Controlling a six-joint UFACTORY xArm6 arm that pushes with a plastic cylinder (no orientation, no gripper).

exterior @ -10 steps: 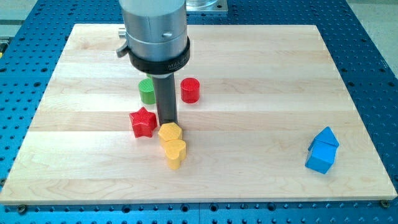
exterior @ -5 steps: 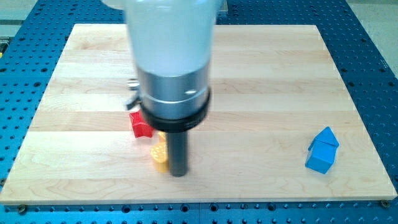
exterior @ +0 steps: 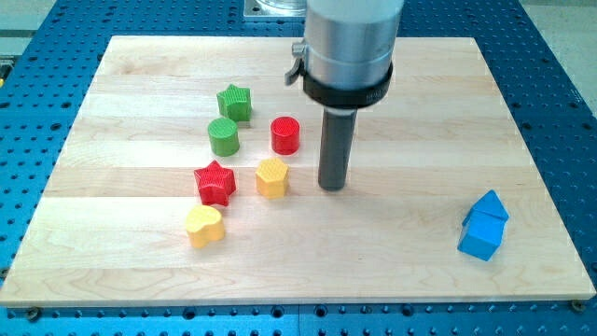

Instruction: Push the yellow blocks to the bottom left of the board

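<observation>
Pushing room: bare wooden board (exterior: 140, 271) was seen below the yellow heart-shaped block (exterior: 203, 225).
Blockers: red star-shaped block (exterior: 215, 182) touched neither yellow; yellow hexagonal block (exterior: 271, 176) beside it.
Rod: my tip (exterior: 332, 188) was set right of the hexagon, grasping nothing.

Obstacles: red star (exterior: 215, 182) close to both yellow blocks, yellow hexagon (exterior: 271, 177) and yellow heart (exterior: 203, 225). Free passage: table (exterior: 121, 271) bottom left; gap beside my tip (exterior: 332, 188).

one view | high, angled down | whole board (exterior: 522, 131) (mid-range)
</observation>
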